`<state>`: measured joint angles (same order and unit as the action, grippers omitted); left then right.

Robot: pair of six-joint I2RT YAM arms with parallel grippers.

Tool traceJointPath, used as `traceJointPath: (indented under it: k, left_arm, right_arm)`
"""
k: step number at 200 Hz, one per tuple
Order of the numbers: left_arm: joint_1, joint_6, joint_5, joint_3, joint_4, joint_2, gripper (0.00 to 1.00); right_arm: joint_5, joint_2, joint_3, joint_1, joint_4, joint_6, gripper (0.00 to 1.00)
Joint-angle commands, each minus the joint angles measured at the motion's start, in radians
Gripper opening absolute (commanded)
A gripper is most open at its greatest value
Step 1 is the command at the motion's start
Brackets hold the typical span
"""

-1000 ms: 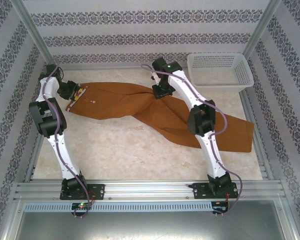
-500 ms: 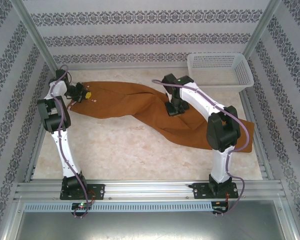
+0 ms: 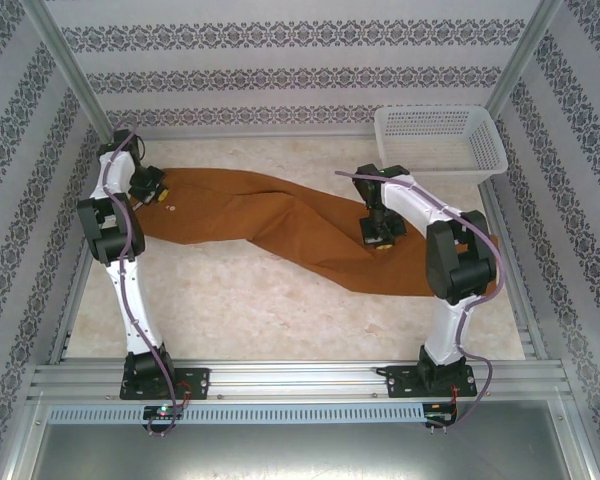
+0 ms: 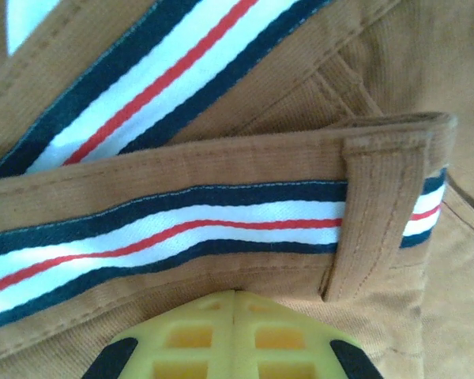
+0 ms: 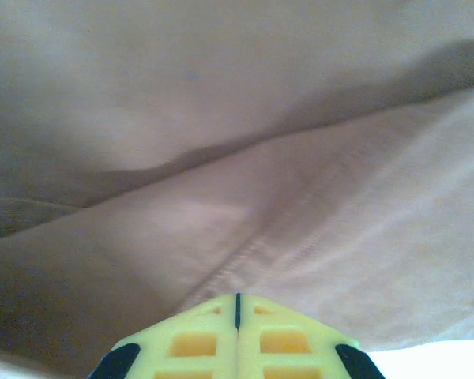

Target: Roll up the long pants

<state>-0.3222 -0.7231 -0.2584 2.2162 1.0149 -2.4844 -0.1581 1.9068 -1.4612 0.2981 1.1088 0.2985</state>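
The right gripper (image 3: 377,236) has slid from the middle of the picture over to the right side, along the long pants (image 3: 280,215). The left arm has moved down a little toward the table. The pants lie flatter than before.

The brown pants stretch across the table (image 3: 230,300), from the upper left down to the right. The top end of the pants is at the upper left, next to the left gripper (image 3: 148,188). The leg ends are at the right, partly hidden behind the right arm. A white basket (image 3: 440,140) sits in the upper right corner, apart from the pants.

In the left wrist view, the two yellow fingers of the left gripper (image 4: 234,316) are pushed together. Their tips touch the cloth just below the waistband (image 4: 221,166), which has a striped band (image 4: 182,229) of blue, white and red, and a belt loop (image 4: 371,213).

In the right wrist view, the right gripper's (image 5: 237,316) fingers are together too, with the tips on the pants' cloth (image 5: 300,221). It is not clear if either gripper pinches any cloth.
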Motion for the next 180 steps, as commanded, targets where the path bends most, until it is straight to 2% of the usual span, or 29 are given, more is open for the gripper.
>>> traceJointPath:
  k: [1, 6, 12, 45, 82, 98, 113, 145, 180]
  left_arm:
    - [-0.085, -0.042, 0.308, -0.046, 0.208, -0.014, 0.00]
    - [-0.093, -0.044, 0.314, -0.047, 0.219, -0.009, 0.00]
    - [-0.098, -0.046, 0.319, -0.050, 0.228, -0.001, 0.00]
    - [-0.112, -0.057, 0.379, -0.068, 0.267, 0.042, 0.00]
    - [-0.121, -0.060, 0.347, -0.103, 0.250, 0.095, 0.00]
    - [-0.122, -0.060, 0.323, -0.119, 0.236, 0.120, 0.00]
    - [-0.123, -0.054, 0.302, -0.119, 0.231, 0.139, 0.00]
    - [-0.123, -0.045, 0.275, -0.123, 0.213, 0.174, 0.00]
    - [-0.123, -0.042, 0.240, -0.136, 0.183, 0.186, 0.00]
  right_arm:
    - [-0.043, -0.078, 0.013, -0.023, -0.006, 0.013, 0.38]
    - [-0.043, -0.088, 0.016, -0.028, -0.011, 0.006, 0.48]
    - [-0.040, -0.097, 0.017, -0.038, -0.013, -0.001, 0.53]
    - [0.087, -0.118, 0.015, -0.055, -0.034, -0.007, 0.55]
    - [0.225, -0.115, 0.036, 0.031, -0.125, 0.070, 0.57]
    - [0.339, -0.109, 0.065, 0.047, -0.206, 0.144, 0.66]
    - [0.404, -0.107, 0.103, 0.051, -0.281, 0.245, 0.71]
    - [0.350, -0.138, 0.175, 0.072, -0.367, 0.419, 0.78]
    - [0.312, -0.116, 0.184, 0.076, -0.358, 0.456, 0.80]
